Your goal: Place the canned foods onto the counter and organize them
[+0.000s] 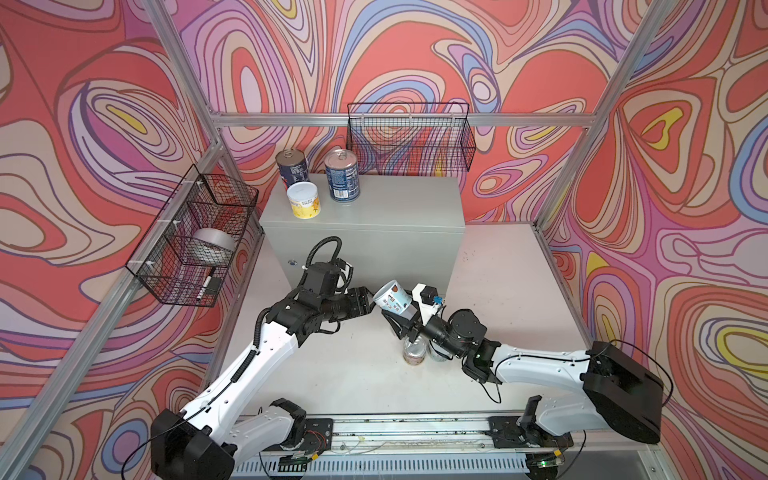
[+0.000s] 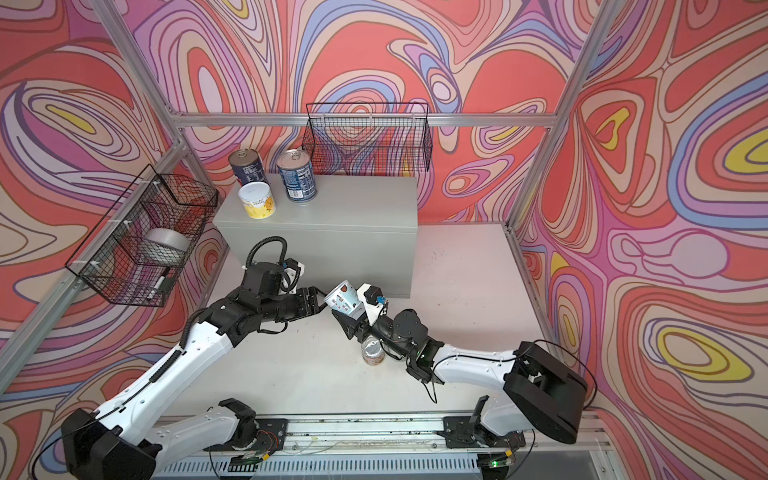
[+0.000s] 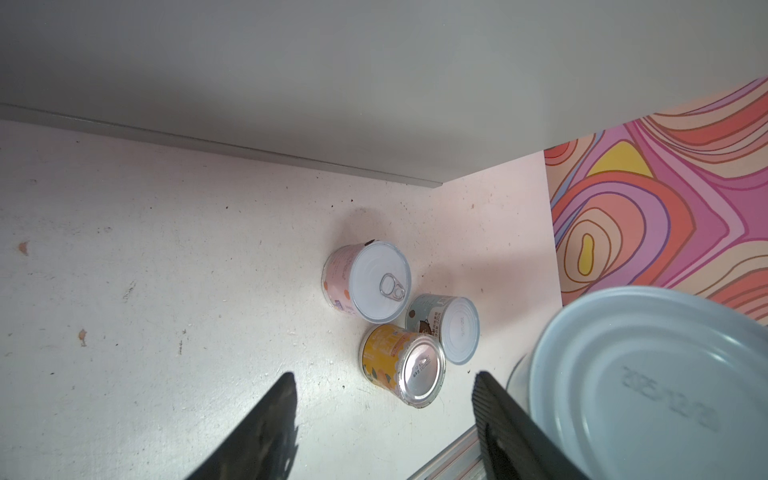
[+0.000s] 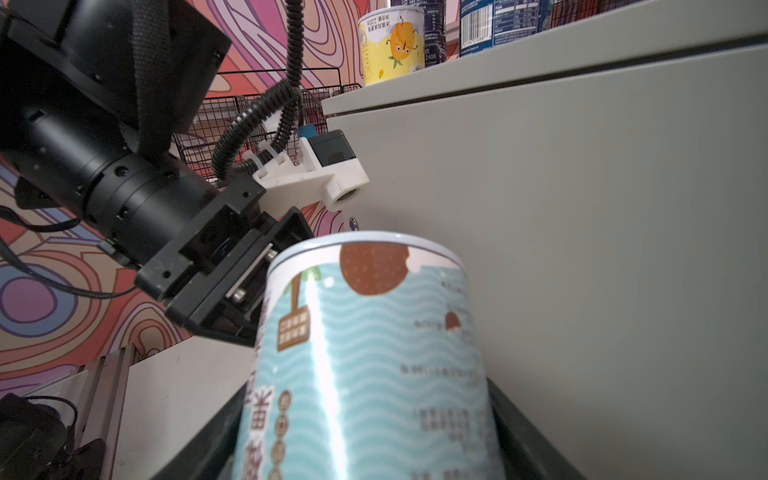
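My right gripper [image 1: 401, 318] is shut on a short pale-blue canned food [image 1: 392, 301] and holds it tilted above the table, in front of the counter [image 1: 395, 208]. In the right wrist view the can [image 4: 365, 332] fills the space between the fingers. My left gripper [image 1: 368, 305] is open beside the can's end [image 3: 656, 382], with nothing between its fingers. Two tall dark-blue cans [image 1: 293, 168] [image 1: 341, 174] and a short yellow one [image 1: 304, 199] stand on the counter's left end. Three short cans, pink [image 3: 365, 282], pale blue-grey [image 3: 444, 328] and yellow [image 3: 399, 370], stand on the table.
A black wire basket [image 1: 187, 249] on the left frame holds a grey tape roll [image 1: 210, 247] and a marker. Another wire basket [image 1: 409, 137] hangs behind the counter. Aluminium frame posts stand at both sides, and the arm rail [image 1: 411, 432] runs along the front.
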Robot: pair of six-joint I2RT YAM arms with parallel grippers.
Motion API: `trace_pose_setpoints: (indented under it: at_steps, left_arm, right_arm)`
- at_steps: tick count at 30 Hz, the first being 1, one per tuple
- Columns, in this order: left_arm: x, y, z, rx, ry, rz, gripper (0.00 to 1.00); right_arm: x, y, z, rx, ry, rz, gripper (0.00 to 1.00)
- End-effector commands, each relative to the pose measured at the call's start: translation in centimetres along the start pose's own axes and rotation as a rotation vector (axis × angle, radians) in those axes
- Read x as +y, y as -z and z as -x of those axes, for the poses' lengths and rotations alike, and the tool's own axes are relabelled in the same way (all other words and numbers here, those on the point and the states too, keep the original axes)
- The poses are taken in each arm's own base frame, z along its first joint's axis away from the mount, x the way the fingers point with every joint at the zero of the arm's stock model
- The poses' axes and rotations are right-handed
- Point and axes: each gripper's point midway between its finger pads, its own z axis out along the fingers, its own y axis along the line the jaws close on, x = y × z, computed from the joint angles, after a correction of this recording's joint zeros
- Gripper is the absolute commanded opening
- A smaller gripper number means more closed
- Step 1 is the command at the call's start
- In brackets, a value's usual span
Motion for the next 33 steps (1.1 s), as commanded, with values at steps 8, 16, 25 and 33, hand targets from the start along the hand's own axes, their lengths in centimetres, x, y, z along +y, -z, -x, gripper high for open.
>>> trace_pose_setpoints:
  at_steps: [8,16,25,33]
  left_arm:
    - [-3.0,1.4,1.1,-0.027,-0.073,-0.089,0.70]
    - [-2.5,2.4,1.1,-0.007,-0.089,-0.042,0.77]
    - [-3.3,3.9,2.5,-0.042,-0.052,-0.081,0.78]
    - [-5.1,4.2,2.3,-0.079,0.063,-0.237,0.90]
  right_arm:
    - [1.2,-1.4,0.1,0.002,0.000,0.054,0.59]
    - [0.5,-0.4,1.3,-0.029,0.025,0.010,0.59]
    - [0.2,0.5,1.6,-0.031,0.046,-0.008,0.59]
    - [-0.5,0.7,1.6,-0.042,0.047,-0.044,0.58]
